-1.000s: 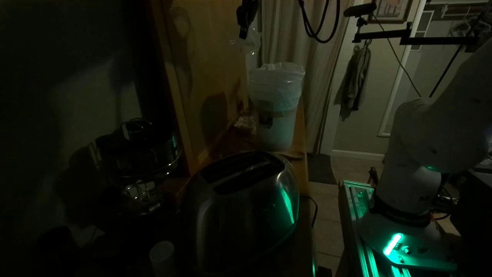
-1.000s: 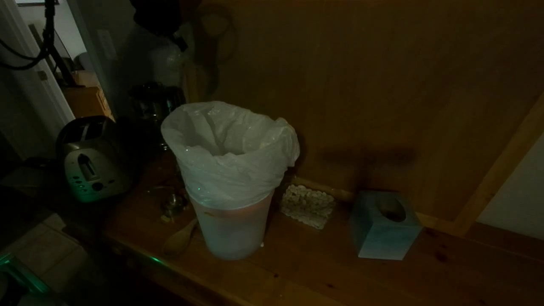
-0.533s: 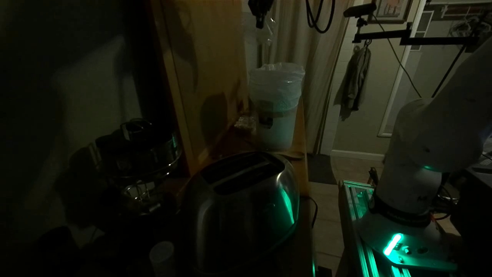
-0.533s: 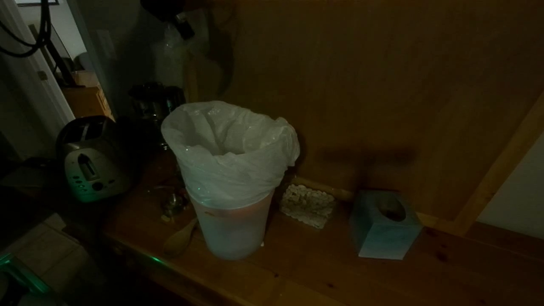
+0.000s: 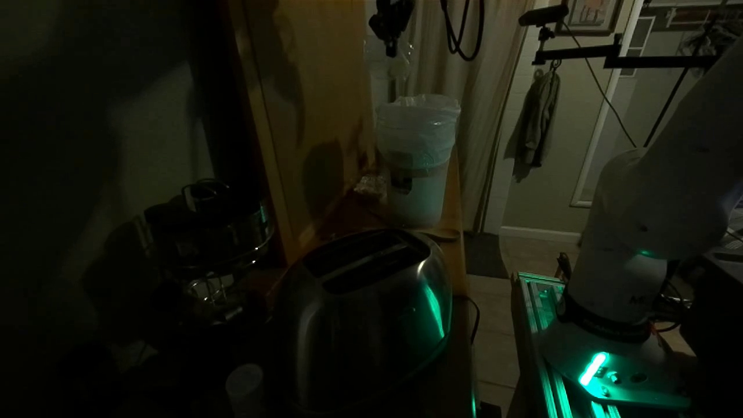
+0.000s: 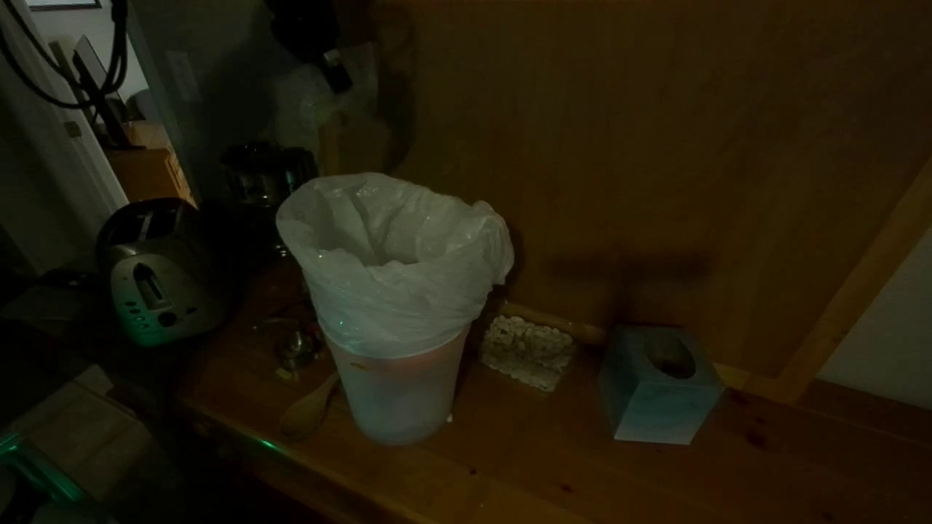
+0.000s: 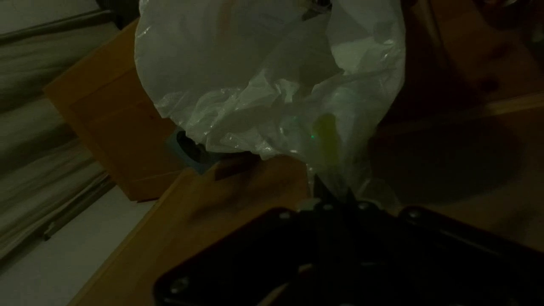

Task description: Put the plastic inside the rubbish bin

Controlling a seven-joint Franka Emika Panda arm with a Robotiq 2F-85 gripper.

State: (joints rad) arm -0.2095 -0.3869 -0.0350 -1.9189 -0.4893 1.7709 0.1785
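Observation:
The rubbish bin (image 5: 421, 200) is a pale, tapering bucket lined with a white bag. It stands upright on the wooden counter and also shows in an exterior view (image 6: 400, 397). Its open, bag-covered mouth fills the upper middle of the wrist view (image 7: 204, 63). My gripper (image 5: 392, 51) is above the bin and off to one side of its mouth; it also shows in an exterior view (image 6: 336, 76). In the wrist view my fingertips (image 7: 333, 193) are closed together on thin clear plastic (image 5: 399, 68), which hangs below them. The plastic is faint in an exterior view (image 6: 302, 105).
A shiny toaster (image 5: 371, 313) stands on the counter, and a dark glass appliance (image 5: 209, 232) is beside it. A wooden spoon (image 6: 309, 411), a pebbled dish (image 6: 528, 353) and a tissue box (image 6: 659, 386) lie around the bin. A wooden panel (image 6: 655, 160) rises behind.
My gripper has moved to the right in both exterior views, rising a little and then coming down, with the plastic hanging from it. The bin has not moved.

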